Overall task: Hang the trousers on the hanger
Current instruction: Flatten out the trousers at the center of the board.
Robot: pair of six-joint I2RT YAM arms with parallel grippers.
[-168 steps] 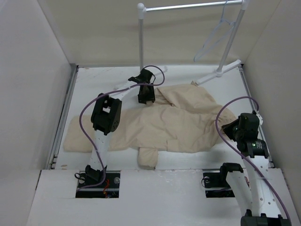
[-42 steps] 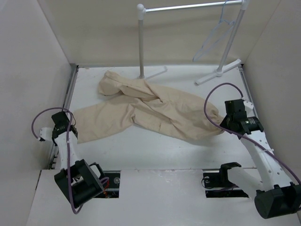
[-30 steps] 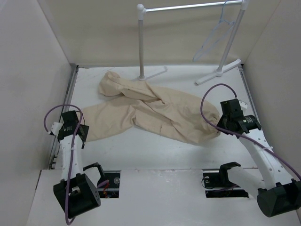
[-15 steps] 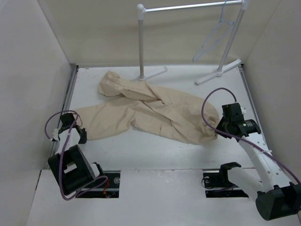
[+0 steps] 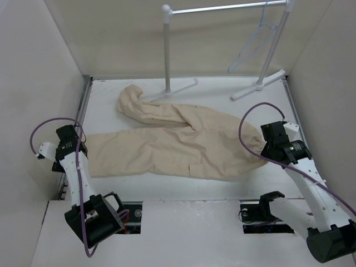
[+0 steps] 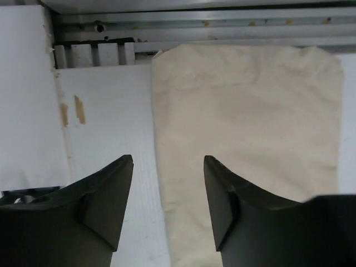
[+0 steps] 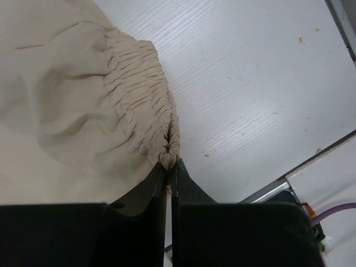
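The beige trousers [image 5: 167,142] lie spread across the table, one leg running left, the other bunched toward the back left. My right gripper [image 7: 170,162] is shut on the gathered elastic waistband [image 7: 142,97] at the trousers' right end [image 5: 257,149]. My left gripper [image 6: 168,161] is open and empty over the left leg's side edge, near its cuff [image 6: 245,105]; in the top view it sits at the table's left edge [image 5: 69,146]. The pale hanger [image 5: 255,41] hangs from the rack rail at the back right.
The white tube rack [image 5: 167,47] stands at the back, its feet [image 5: 258,86] on the table. A metal rail [image 6: 194,30] runs along the table's left edge just beyond the cuff. The table's right edge [image 7: 339,16] is near my right gripper.
The trousers have been pulled flatter, the left leg now stretched straight toward the left edge. My left arm swung back up beside the cuff. My right gripper kept its hold on the waistband.
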